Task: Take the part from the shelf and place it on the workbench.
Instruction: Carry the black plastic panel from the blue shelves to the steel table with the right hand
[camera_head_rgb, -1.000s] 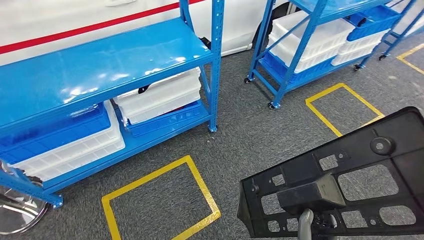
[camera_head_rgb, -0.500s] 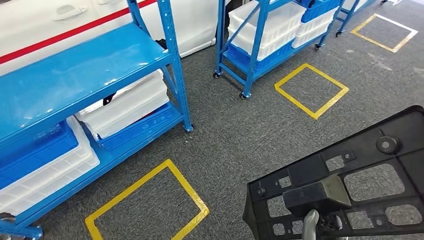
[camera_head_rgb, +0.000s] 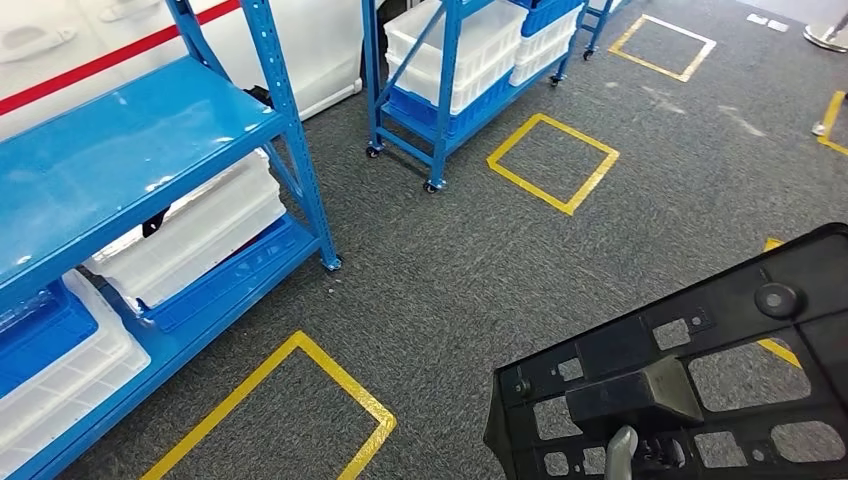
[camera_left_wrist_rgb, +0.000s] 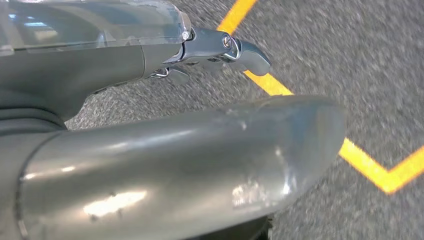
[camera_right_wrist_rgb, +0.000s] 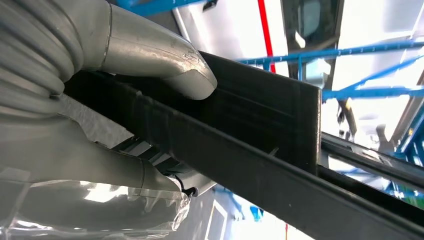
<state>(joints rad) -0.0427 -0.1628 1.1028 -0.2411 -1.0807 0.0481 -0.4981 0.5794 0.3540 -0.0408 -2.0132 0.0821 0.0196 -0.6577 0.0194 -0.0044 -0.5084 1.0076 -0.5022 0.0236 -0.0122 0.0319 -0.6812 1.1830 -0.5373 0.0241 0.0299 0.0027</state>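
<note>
The part (camera_head_rgb: 615, 348) is a flat black plastic panel with several cut-outs, low on the right of the head view. My right hand (camera_head_rgb: 620, 452) grips its near edge from below, and a grey finger shows against the panel. In the right wrist view the thumb of the right hand (camera_right_wrist_rgb: 125, 55) presses on the dark ribbed edge of the part (camera_right_wrist_rgb: 260, 115), with the other fingers under it. My left hand (camera_left_wrist_rgb: 175, 165) hangs over grey carpet, its fingers apart and holding nothing. The blue shelf (camera_head_rgb: 130, 150) stands at the left.
White bins (camera_head_rgb: 200, 235) and a blue bin (camera_head_rgb: 40, 335) sit on the shelf's lower level. A second blue wheeled rack (camera_head_rgb: 445, 100) with bins stands behind. Yellow tape squares (camera_head_rgb: 552, 162) (camera_head_rgb: 300, 350) mark the grey carpet. A white car body with a red stripe (camera_head_rgb: 110, 55) lies behind the shelf.
The whole view has swung to the right, so the shelves slide left in the picture. The part stays in my right hand at the same place in view.
</note>
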